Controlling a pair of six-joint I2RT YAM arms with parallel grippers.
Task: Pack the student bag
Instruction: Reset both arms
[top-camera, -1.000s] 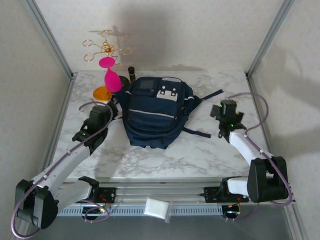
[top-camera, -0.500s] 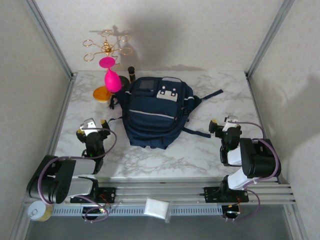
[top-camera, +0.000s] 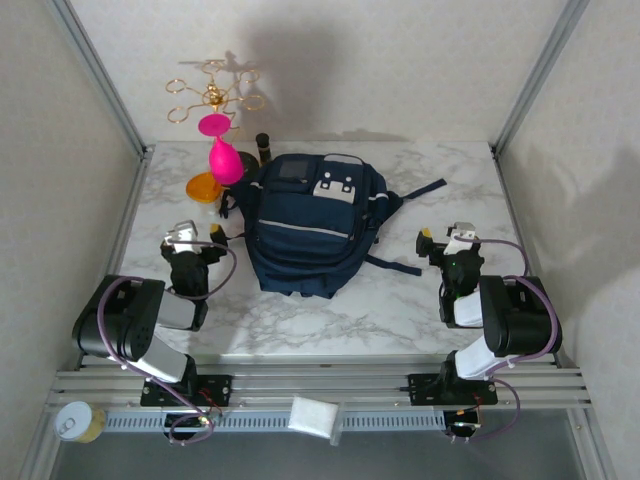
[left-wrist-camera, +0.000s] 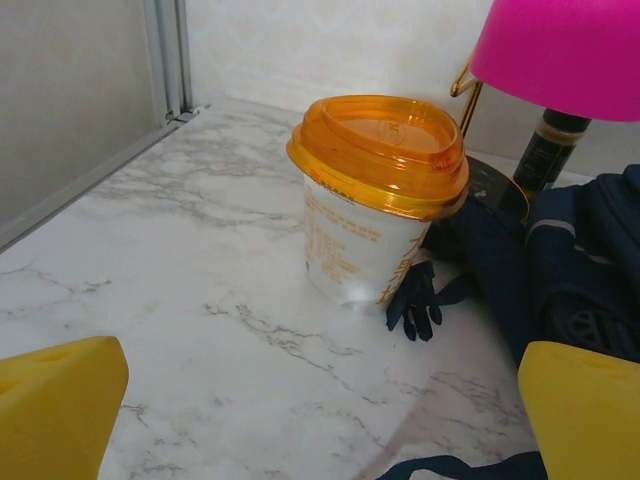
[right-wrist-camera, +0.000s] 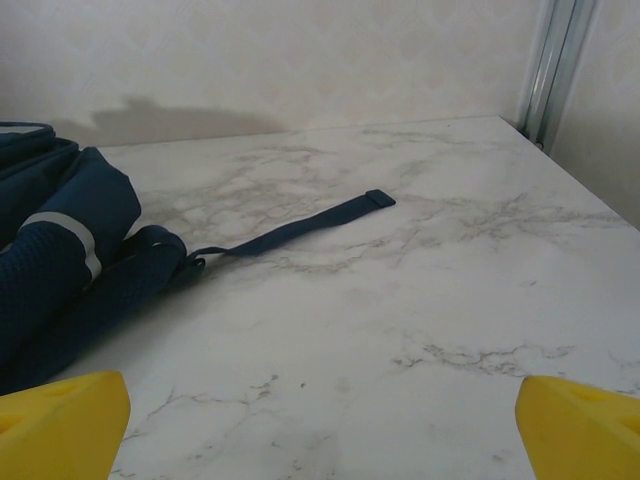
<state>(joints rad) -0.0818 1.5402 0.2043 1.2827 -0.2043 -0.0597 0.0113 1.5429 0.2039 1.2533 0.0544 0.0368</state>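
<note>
The student bag (top-camera: 310, 225), navy with thin light stripes, a white-grey dotted patch and a grey square panel, lies flat mid-table. Its straps trail to the right (top-camera: 420, 190). My left gripper (top-camera: 198, 237) hangs above the table just left of the bag, open and holding nothing. In the left wrist view the left gripper (left-wrist-camera: 320, 420) faces an orange-lidded cup (left-wrist-camera: 375, 200), with the bag's edge (left-wrist-camera: 590, 270) at right. My right gripper (top-camera: 445, 238) hangs right of the bag, open and holding nothing. In the right wrist view the right gripper (right-wrist-camera: 320, 420) looks over bare marble toward the bag (right-wrist-camera: 60, 270) and a strap (right-wrist-camera: 300, 228).
The orange-lidded cup (top-camera: 204, 187) stands at the bag's back-left corner. Behind it are a pink-shaded gold stand (top-camera: 222, 150) and a dark bottle (top-camera: 263, 145). Metal frame posts (top-camera: 120, 110) line both sides. A can (top-camera: 78, 422) and a white packet (top-camera: 315, 415) lie below the table's near edge.
Both arms have lowered the grippers a little, keeping them above the table on either side of the bag. The bag and other objects have not moved.
</note>
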